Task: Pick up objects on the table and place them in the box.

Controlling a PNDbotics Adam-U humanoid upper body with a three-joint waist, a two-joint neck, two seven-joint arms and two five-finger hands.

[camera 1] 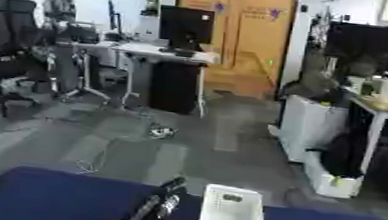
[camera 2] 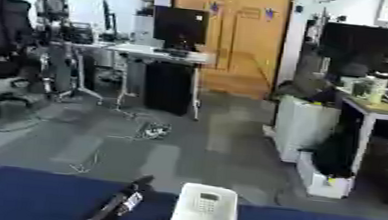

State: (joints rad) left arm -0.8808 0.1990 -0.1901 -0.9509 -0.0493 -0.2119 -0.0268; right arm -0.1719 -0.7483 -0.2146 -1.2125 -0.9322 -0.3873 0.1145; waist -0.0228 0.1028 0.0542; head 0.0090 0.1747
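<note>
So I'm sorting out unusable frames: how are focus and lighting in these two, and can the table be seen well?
Left eye view: soft all over, evenly lit, no glare; only the far strip of the blue table shows, with a white box and one of my hands, dark. Right eye view: the same softness and framing; a hand shows in both.

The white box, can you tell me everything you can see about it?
The white box looks like plastic, long and narrow, with a rounded far end. It sits on the dark blue table at the bottom of the view, running off the lower edge, so only its far part shows. A small greyish patch marks the far end; what it is can't be made out. Just left of it is a black stick-like thing; whether they touch is unclear. That thing is one of my hands.
</note>
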